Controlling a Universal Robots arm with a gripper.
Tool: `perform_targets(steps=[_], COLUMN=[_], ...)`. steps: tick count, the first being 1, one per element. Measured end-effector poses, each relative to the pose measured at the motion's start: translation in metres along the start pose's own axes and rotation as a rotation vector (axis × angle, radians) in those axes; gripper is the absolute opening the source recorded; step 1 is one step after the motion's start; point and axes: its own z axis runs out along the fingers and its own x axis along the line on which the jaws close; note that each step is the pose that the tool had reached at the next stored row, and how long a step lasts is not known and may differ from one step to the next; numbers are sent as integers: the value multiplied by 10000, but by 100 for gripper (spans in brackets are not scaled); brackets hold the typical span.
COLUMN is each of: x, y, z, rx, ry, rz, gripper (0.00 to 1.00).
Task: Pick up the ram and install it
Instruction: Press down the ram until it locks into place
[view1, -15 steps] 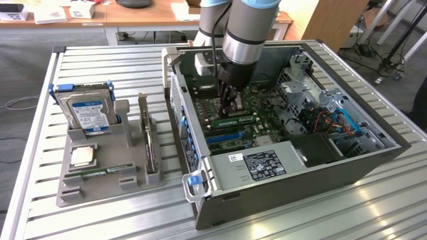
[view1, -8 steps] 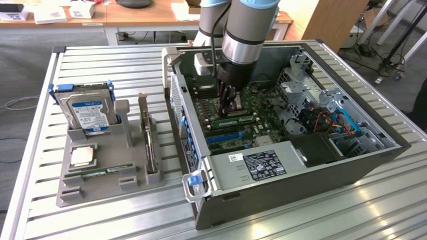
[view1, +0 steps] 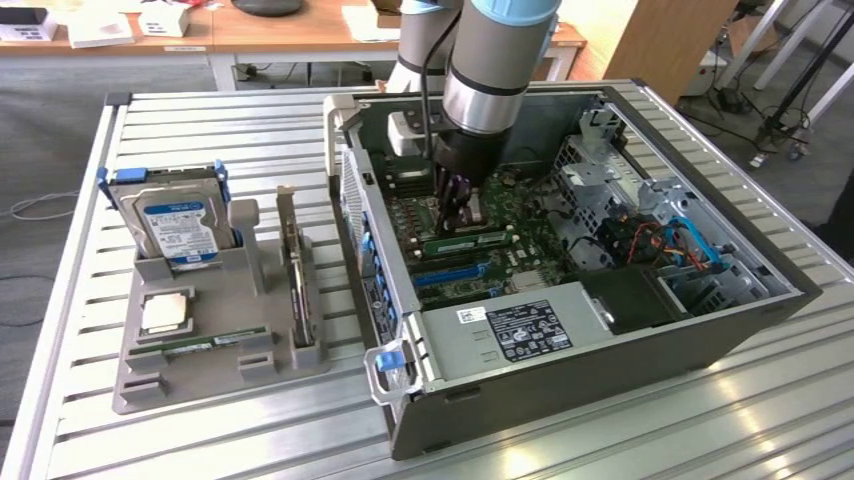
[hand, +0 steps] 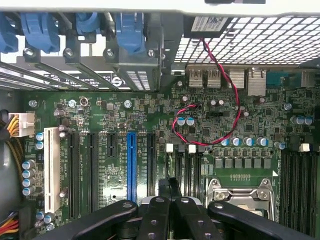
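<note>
Claw: we see the gripper (view1: 461, 212) down inside the PC case (view1: 601, 390), closed tight. In the wrist view its black fingers (hand: 155, 215) meet over the board, w/ nothing between the tips.
Ram: the ram (view1: 470, 243) sits right under the fingertips, on edge on the motherboard (hand: 100, 115), white label facing the camera. We can't tell if the claw touches it, or if it's fully seated.
Arm: the arm (view1: 487, 60) comes in from above, nearly vertical.
Board: wrist view has the blue slot (hand: 131, 165) beside black slots, a red-black twisted wire (hand: 220, 75) looping across, and the CPU socket (hand: 240, 192) near the fingers.
Case: lies open on its side on the slatted metal table (view1: 200, 440). The power supply (view1: 527, 325) sits at the near end.
Tray: the grey parts tray (view1: 200, 385) is at the exterior view's left, well apart from the case. It holds a hard drive (view1: 174, 225) upright, an expansion card (view1: 296, 290) on edge, a silver processor chip (view1: 163, 313) flat, and a second green stick (view1: 200, 347) standing on edge in front of the chip.
</note>
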Motion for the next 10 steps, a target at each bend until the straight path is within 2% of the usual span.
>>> perform_targets(steps=[10], x=[0], y=[16], z=[14], rx=[1], ry=[-2], rz=[-2], gripper=[11])
